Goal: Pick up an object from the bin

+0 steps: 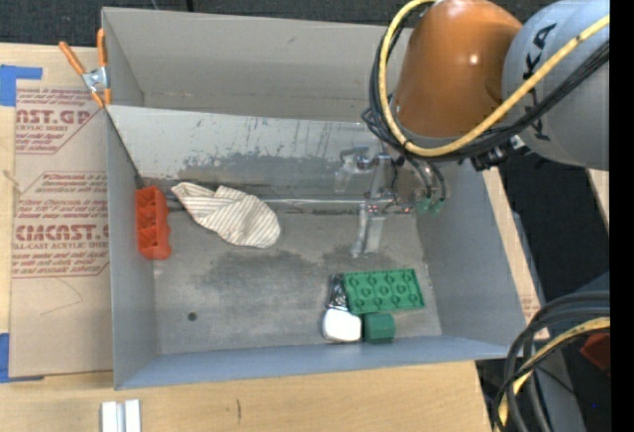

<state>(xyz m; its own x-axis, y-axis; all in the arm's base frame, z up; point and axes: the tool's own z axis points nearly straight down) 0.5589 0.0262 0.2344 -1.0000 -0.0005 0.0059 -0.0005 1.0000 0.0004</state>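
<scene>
up-view of the green studded plate (384, 289), toward the right side of the bin (248, 54), the jaws hang beneath the arm's orange cover (461, 63) over bare bin floor. opening of the jaws: cannot tell; nothing is visible between them. just beside the plate's lower edge: a small green block (378, 326) and a white piece (342, 327). well left of the plate: a striped cloth (230, 212). farther left, against the wall: an orange-red brick (152, 222).
</scene>
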